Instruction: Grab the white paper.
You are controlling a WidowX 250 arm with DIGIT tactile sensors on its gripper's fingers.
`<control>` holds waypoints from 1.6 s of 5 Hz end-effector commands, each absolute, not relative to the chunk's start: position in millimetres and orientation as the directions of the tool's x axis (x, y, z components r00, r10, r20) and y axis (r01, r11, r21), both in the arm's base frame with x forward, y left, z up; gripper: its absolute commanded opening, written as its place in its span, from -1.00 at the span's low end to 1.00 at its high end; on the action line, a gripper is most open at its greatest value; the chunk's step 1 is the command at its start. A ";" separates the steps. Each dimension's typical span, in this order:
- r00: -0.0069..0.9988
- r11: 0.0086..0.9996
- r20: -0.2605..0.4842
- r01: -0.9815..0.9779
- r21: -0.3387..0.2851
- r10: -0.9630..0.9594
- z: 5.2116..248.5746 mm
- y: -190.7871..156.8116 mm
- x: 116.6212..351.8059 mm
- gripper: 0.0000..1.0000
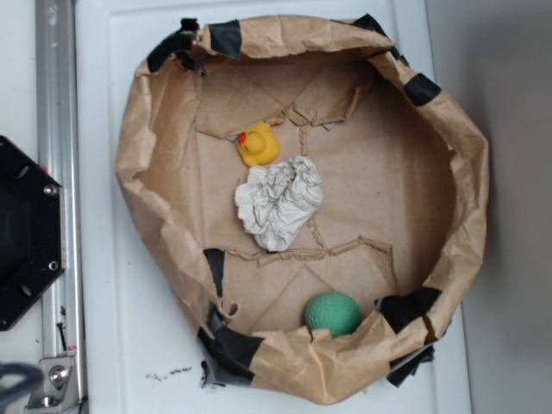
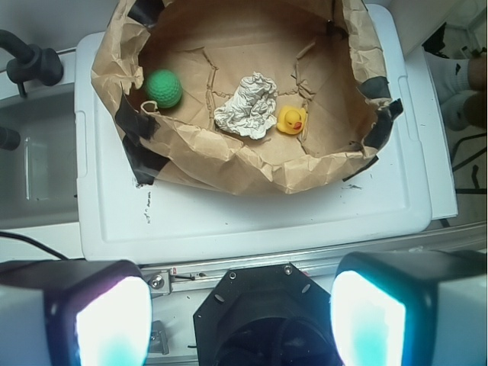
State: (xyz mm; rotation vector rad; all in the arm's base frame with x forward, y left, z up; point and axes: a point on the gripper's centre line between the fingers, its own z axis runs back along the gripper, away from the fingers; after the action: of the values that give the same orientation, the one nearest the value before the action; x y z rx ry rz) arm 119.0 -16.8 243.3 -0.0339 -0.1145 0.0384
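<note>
The white paper (image 1: 279,204) is a crumpled ball lying in the middle of a brown paper-lined basket (image 1: 470,164). In the wrist view the white paper (image 2: 248,106) shows far ahead, inside the basket (image 2: 229,164). My gripper (image 2: 240,316) is open, its two glowing pads wide apart at the bottom of the wrist view, held high over the black robot base (image 2: 267,313). It is well short of the basket and nothing is between its fingers. The gripper does not show in the exterior view.
A yellow rubber duck (image 1: 258,144) touches the paper's far edge, and a green ball (image 1: 333,312) rests against the basket wall. The basket stands on a white lid (image 1: 129,328). A metal rail (image 1: 59,129) and the black base (image 1: 21,233) lie left.
</note>
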 end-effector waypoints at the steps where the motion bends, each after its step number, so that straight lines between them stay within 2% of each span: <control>1: 0.993 0.999 0.114 -0.036 -0.036 0.040 243.3 -16.8 119.0 1.00; 2: 0.951 0.959 0.124 -0.282 -0.028 0.283 209.4 -3.1 169.0 1.00; 3: 0.841 0.856 0.164 -0.503 -0.118 0.516 189.2 -0.5 216.5 1.00; 4: 0.760 0.786 0.200 -0.601 -0.148 0.619 159.1 0.3 255.3 1.00; 5: 0.737 0.764 0.214 -0.641 -0.077 0.641 108.3 -8.6 271.9 1.00; 6: 0.773 0.789 0.216 -0.614 0.017 0.597 62.3 -2.2 270.6 1.00; 7: 0.781 0.793 0.214 -0.607 0.045 0.586 43.6 5.5 266.0 1.00; 8: 0.807 0.831 0.267 -0.554 0.037 0.526 29.4 9.7 263.9 -1.00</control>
State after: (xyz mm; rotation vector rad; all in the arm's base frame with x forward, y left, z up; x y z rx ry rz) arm 262.1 -2.5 25.1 0.1148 -0.2244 0.5858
